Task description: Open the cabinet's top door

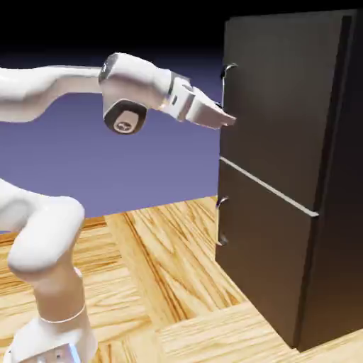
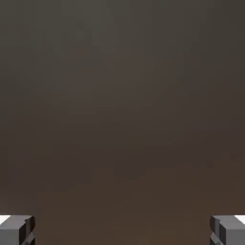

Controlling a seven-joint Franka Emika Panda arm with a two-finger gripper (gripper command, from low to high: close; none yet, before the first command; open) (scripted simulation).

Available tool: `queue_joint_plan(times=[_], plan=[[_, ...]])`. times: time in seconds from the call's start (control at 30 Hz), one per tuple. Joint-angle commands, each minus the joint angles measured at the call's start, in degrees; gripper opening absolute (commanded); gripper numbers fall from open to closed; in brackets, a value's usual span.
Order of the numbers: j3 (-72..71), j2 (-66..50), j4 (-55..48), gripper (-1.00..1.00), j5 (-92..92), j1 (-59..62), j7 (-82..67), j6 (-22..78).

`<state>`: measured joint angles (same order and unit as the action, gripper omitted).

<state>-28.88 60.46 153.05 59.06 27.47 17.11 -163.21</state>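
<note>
The cabinet [image 1: 291,170] stands on the wooden tabletop [image 1: 177,283] at the right of the exterior view, both doors flush and shut. The top door [image 1: 276,99] carries a curved silver handle [image 1: 227,85] at its left edge. The tool [image 1: 225,119] reaches level toward that edge, its tip at the door by the handle's lower end, seemingly touching. In the hand view its fingertips [image 2: 16,229] sit wide apart with only dark door panel between them, gripping nothing.

One cabinet [image 1: 333,177] with two doors and two handles, one robot arm [image 1: 42,234], one table [image 1: 177,248].
</note>
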Motion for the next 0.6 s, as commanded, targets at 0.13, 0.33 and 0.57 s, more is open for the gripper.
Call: queue_joint_plan(times=[0.13, 0.33, 0.57], plan=[[-6.10, 5.87, -1.68, 0.00, 12.46, 5.94, -5.35, 2.28], [-13.41, 12.91, -3.69, 0.00, 27.42, 13.07, -11.77, 5.01], [-21.94, 21.12, -6.04, 0.00, 44.86, 21.39, -19.26, 8.20]])
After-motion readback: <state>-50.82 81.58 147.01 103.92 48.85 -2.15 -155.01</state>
